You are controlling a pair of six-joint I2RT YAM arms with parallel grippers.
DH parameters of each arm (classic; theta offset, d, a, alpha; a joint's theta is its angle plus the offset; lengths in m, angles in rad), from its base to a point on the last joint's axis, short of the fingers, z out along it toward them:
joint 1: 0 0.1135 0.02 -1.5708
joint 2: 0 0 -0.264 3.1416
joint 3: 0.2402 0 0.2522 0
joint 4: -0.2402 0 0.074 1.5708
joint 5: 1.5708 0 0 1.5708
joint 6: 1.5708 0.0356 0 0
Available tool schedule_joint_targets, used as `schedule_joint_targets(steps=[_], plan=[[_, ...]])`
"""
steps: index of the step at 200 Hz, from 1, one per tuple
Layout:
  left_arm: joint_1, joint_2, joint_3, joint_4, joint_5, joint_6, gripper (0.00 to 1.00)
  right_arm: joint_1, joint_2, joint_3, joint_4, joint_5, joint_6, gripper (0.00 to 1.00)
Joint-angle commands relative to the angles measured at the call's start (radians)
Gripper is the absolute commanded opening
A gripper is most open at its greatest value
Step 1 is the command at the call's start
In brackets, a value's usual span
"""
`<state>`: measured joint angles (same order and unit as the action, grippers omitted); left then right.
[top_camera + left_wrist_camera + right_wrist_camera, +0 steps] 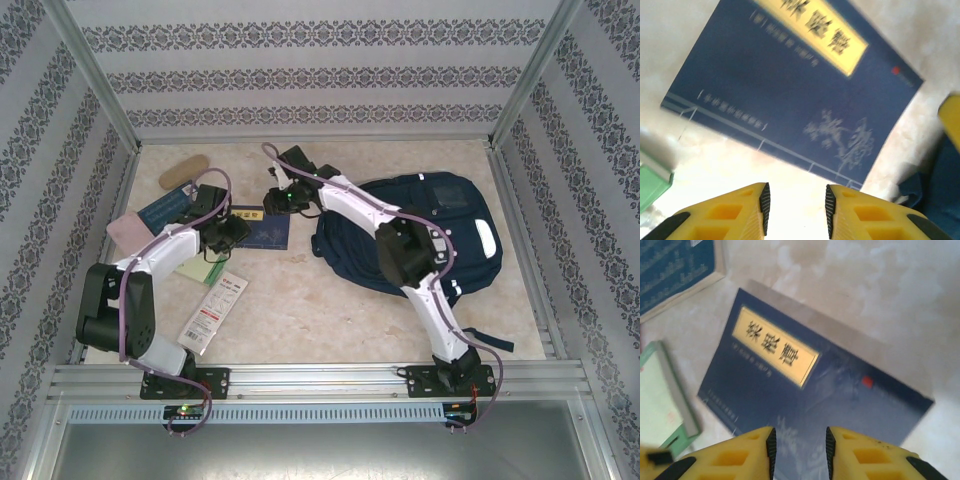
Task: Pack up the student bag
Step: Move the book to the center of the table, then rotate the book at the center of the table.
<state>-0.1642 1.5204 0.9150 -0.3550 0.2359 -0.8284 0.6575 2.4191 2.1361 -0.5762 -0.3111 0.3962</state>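
Locating the bag [420,235] lying flat on the table [330,320], right of centre, with its right side close to the right rail. Finding open tabletop in front of the bag and across the near middle, between the two arm bases. Finding the left half crowded:

- a navy book [262,228] just left of the bag
- a second book [165,210] further left
- a pink pad [125,230] beside the second book
- a green notebook [200,270] under the left arm
- a white packet [213,310] near the left base
- a tan oval [183,170] towards the far-left corner

Seeing the left gripper [796,200] standing partly open, with a narrow gap between the jaws. Holding nothing and touching nothing. Pointing at the navy book's slanting edge, with bare table between the fingertips and that edge. Noting the notebook's corner at the left margin and bag fabric at the right margin of the left wrist view.

Seeing the right gripper [799,445] standing partly open as well, with a similar narrow gap. Gripping nothing. Hanging over the navy book's cover, below its yellow title label. Keeping the fingertips clear of the cover.
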Motion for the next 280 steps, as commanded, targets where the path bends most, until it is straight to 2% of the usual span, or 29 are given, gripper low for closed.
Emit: schedule_joint_targets(steps=[1, 34, 88, 126, 191, 236, 280], plan=[[-0.007, -0.008, -0.068, 0.023, 0.016, -0.101, 0.4, 0.01, 0.082, 0.092, -0.084, 0.051, -0.014, 0.34], [-0.006, 0.007, -0.11, 0.125, 0.029, -0.136, 0.43, 0.028, 0.074, 0.008, -0.091, 0.056, -0.005, 0.34], [-0.005, 0.099, -0.08, 0.178, 0.03, -0.102, 0.44, 0.121, -0.103, -0.287, 0.008, 0.007, 0.075, 0.32], [-0.006, 0.132, -0.068, 0.166, 0.01, -0.075, 0.45, 0.153, -0.233, -0.427, 0.064, 0.029, 0.122, 0.33], [-0.004, 0.16, -0.055, 0.156, 0.036, 0.008, 0.45, 0.079, -0.254, -0.372, 0.044, 0.087, 0.083, 0.35], [-0.005, 0.189, -0.041, 0.185, 0.105, 0.044, 0.48, 0.047, -0.135, -0.276, -0.012, 0.079, 0.046, 0.37], [-0.005, 0.237, -0.026, 0.186, 0.135, 0.058, 0.48, 0.054, -0.07, -0.272, -0.018, 0.053, 0.048, 0.37]])
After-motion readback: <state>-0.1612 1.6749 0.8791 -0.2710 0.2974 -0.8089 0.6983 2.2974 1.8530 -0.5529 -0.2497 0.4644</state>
